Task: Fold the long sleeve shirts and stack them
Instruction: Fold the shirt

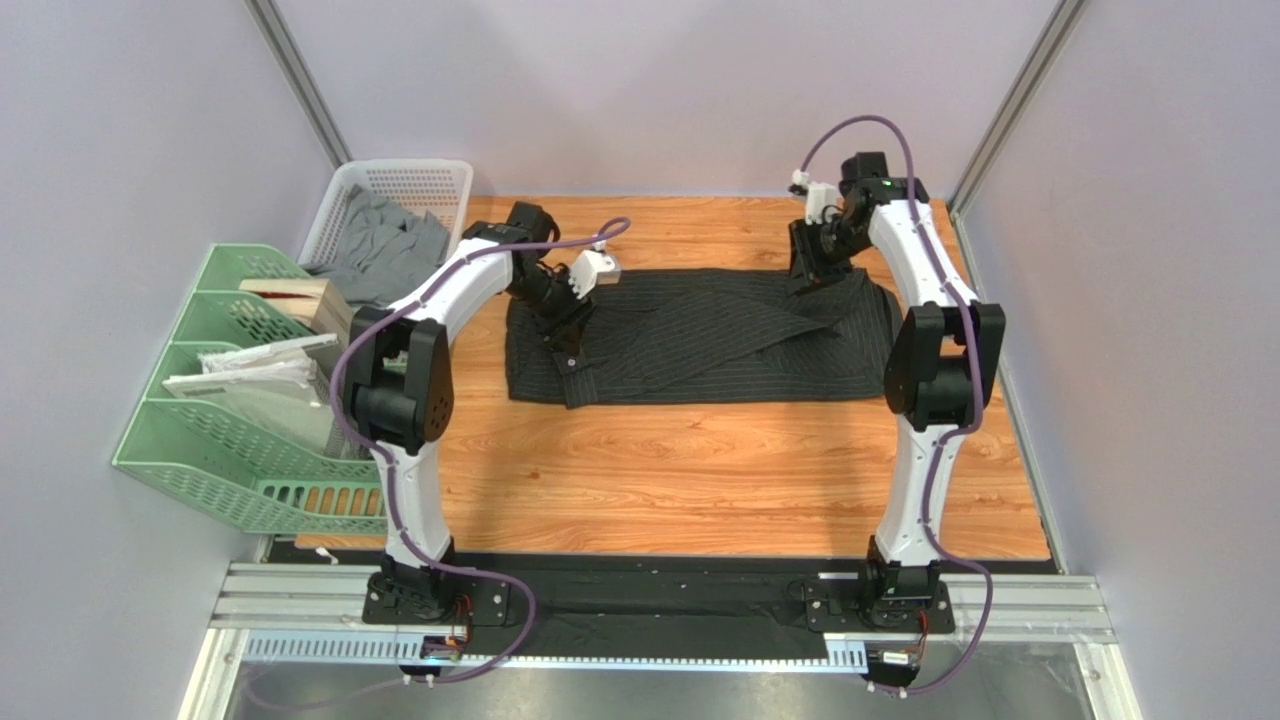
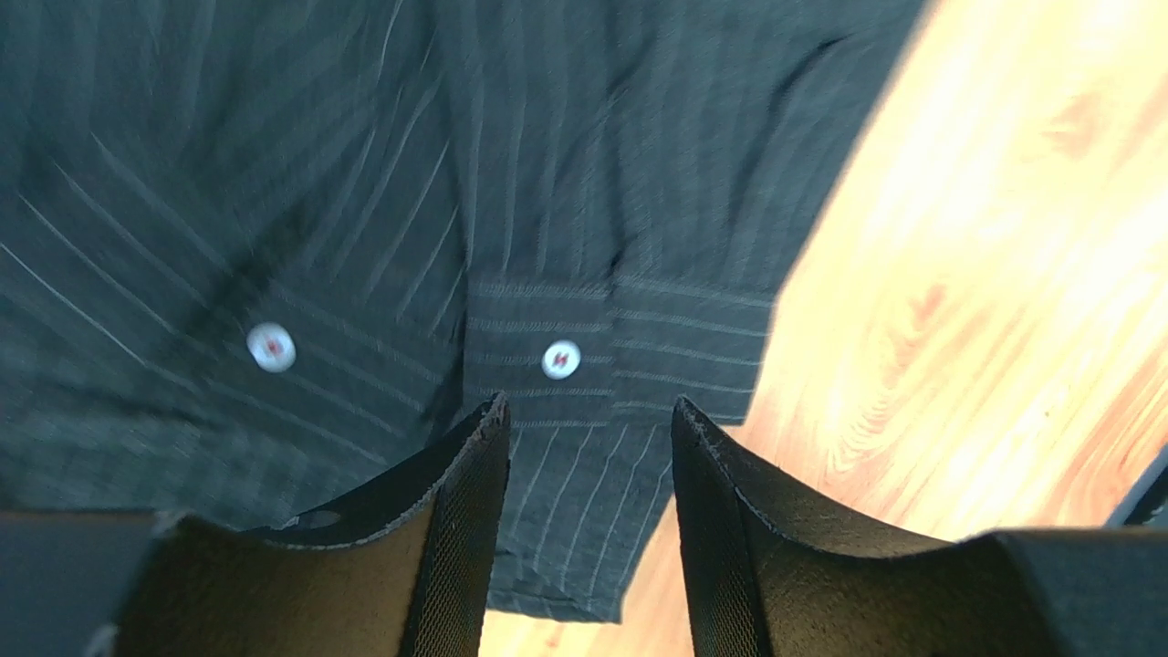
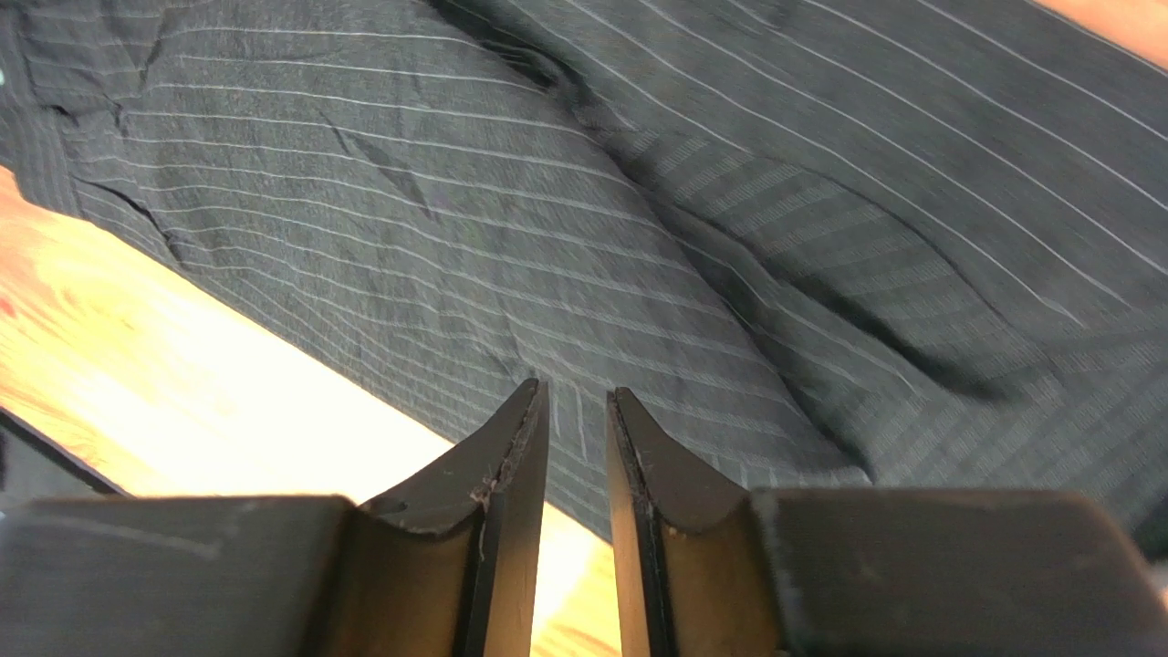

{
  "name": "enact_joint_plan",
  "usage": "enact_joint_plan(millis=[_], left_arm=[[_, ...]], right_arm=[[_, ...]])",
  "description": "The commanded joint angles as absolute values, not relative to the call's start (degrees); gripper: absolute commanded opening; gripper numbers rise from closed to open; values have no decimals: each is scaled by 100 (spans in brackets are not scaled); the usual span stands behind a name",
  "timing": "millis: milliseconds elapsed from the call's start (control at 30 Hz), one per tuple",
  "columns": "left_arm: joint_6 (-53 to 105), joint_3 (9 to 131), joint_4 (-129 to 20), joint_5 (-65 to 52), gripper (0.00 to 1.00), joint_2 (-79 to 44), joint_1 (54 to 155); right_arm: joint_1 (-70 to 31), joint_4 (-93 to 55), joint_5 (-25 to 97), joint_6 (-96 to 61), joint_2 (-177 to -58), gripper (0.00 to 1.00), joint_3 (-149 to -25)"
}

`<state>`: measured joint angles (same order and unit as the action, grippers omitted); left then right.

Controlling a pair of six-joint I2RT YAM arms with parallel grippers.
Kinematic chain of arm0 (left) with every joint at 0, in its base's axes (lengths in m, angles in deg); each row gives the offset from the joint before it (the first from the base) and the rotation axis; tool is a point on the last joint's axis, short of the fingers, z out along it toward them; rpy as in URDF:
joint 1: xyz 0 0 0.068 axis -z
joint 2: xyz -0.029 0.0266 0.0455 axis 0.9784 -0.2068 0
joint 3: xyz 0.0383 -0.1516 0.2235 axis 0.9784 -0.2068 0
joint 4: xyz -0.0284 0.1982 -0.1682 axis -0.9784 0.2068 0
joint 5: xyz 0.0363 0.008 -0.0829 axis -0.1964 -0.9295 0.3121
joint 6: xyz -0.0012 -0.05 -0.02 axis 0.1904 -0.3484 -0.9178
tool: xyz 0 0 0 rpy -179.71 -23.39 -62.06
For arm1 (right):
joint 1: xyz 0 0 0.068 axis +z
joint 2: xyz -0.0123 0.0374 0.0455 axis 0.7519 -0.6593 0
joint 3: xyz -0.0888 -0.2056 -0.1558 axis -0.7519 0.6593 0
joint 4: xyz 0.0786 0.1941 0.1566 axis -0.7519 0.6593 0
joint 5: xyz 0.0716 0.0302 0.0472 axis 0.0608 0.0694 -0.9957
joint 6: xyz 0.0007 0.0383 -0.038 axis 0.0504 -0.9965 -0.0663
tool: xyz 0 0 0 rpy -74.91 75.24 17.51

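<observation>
One dark pinstriped shirt point(image 1: 706, 353) lies flat on the wooden table point(image 1: 721, 465), in the upper middle of the top view. Its long axis runs left to right across the frame, and a sleeve is folded slantwise over the body, rising toward the upper right. We cannot tell which way the collar points. We see the left claw point(image 1: 567, 333) low over the shirt's left end and the right claw point(image 1: 819, 267) at its upper right corner. From the left wrist, the left claw point(image 2: 590, 411) has its fingers well apart and grips nothing. Just past the tips lies a striped cuff point(image 2: 645, 329) with a white button point(image 2: 560, 359); a second button point(image 2: 272, 346) sits toward the left of the frame, and bare wood fills the right side. From the right wrist, the right claw point(image 3: 579, 397) shows only a narrow slit between its fingers, which hold nothing, and striped cloth spreads beyond them. At the left edge of the top view stand green trays point(image 1: 226, 435) with papers point(image 1: 248, 368) whose print is too small for us to read. Behind them, at the upper left, is a white basket point(image 1: 413, 177) holding grey cloth point(image 1: 383, 248).
</observation>
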<state>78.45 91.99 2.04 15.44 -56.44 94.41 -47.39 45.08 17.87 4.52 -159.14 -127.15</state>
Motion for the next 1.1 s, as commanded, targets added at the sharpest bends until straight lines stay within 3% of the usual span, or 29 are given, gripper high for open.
enact_joint_plan(millis=[0,167,833,967,1067], left_arm=[[6838,9553,557,991,53,-5930,9424],[6662,9431,286,359,54,-6158,9424],[6442,9535,178,173,57,-6536,9521],[6477,9519,223,173,55,-6528,9529],[6468,9413,179,252,45,-6405,9529]], right_arm=[[-4638,4651,2028,663,-16211,27,-13082],[-4629,4695,2029,769,-16176,30,-12907],[-4638,4809,2020,804,-16079,34,-12713],[-4638,4818,2037,821,-16062,34,-12731],[-4638,4818,2046,830,-16062,34,-12731]])
